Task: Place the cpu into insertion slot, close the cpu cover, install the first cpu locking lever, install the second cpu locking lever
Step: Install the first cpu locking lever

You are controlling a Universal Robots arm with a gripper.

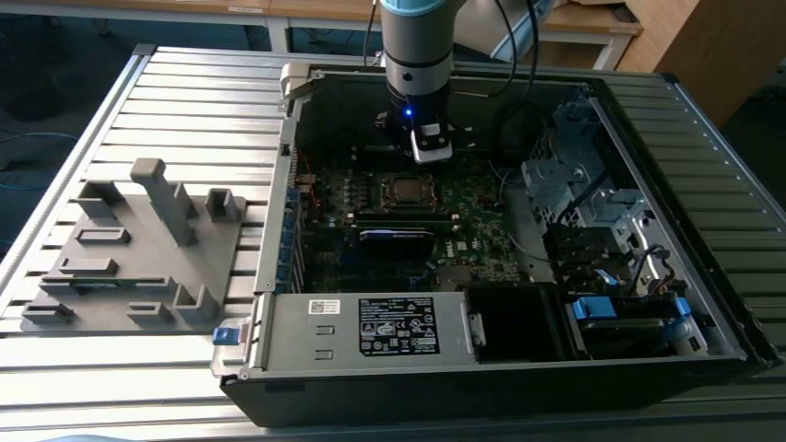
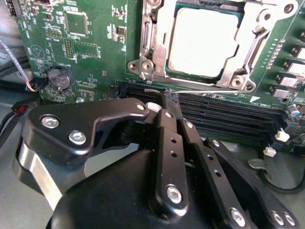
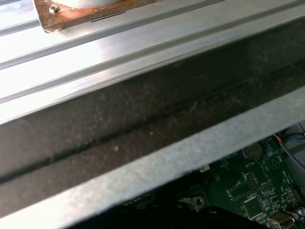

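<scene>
The cpu [image 2: 202, 40] sits in the insertion slot [image 2: 142, 64] under the closed cpu cover [image 2: 159, 33], and the claw [image 2: 166, 99], drawn narrow, is at the thin locking lever [image 2: 209, 89] beside that slot, where I judge it may slip off and scratch the green board [image 2: 95, 52].

Second wrist view: cpu cover [image 2: 248, 52] ran off the edge. Exterior view: insertion slot [image 1: 404, 190] was too small to tell whether latched. First wrist view: case wall [image 3: 143, 124] hid most of the circuit board [image 3: 257, 191].
</scene>
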